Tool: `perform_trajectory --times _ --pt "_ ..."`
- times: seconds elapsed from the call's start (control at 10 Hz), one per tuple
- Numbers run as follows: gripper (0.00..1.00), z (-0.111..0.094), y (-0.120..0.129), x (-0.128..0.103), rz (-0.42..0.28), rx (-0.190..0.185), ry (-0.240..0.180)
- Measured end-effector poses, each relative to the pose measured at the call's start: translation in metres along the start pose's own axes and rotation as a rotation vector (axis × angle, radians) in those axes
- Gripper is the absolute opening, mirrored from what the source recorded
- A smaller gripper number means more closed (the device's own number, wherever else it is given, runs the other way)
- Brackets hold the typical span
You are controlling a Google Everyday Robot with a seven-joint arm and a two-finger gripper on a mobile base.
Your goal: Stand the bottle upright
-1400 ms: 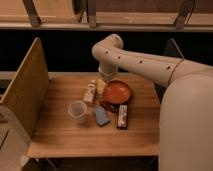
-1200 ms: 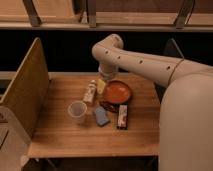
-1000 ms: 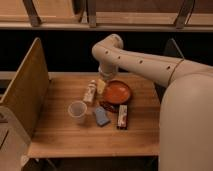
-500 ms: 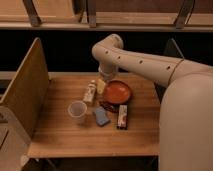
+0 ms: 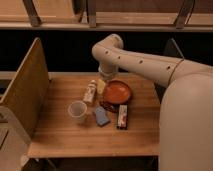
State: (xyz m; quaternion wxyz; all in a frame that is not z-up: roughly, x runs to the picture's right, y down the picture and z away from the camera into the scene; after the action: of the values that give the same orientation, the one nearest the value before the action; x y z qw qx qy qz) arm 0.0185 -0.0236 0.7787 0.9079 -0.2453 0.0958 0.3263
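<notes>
Bottle (image 5: pixel 90 92) lying on worktop (image 5: pixel 60 135), just left of red bowl (image 5: pixel 117 92) — end effector (image 5: pixel 103 82) spread, hanging above bowl's left rim.

The bottle (image 5: pixel 90 92) is cream-white, the bowl (image 5: pixel 118 92) orange-red, the cup (image 5: pixel 77 111) whitish.

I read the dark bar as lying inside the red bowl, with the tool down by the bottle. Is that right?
Not quite. The camera view shows the bar flat on the table, just in front of the bowl, not inside it. The tool is not down by the bottle either, but well above the gap between it and the bowl.
</notes>
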Motion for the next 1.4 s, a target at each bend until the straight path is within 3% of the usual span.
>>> perform_trajectory --times 0.5,0.7,0.8,1.1,1.3,1.4 --pt "0.80 0.000 0.000 0.000 0.000 0.000 0.000" --pt "0.80 -0.001 -0.003 -0.006 0.030 -0.004 -0.024" --pt "0.80 -0.002 -0.007 -0.014 0.078 -0.009 -0.058" --pt "0.80 -0.001 -0.033 -0.049 0.354 -0.031 -0.189" --pt "0.80 0.007 -0.047 -0.071 0.550 -0.036 -0.243" --pt "0.80 0.010 -0.048 -0.080 0.606 -0.041 -0.259"
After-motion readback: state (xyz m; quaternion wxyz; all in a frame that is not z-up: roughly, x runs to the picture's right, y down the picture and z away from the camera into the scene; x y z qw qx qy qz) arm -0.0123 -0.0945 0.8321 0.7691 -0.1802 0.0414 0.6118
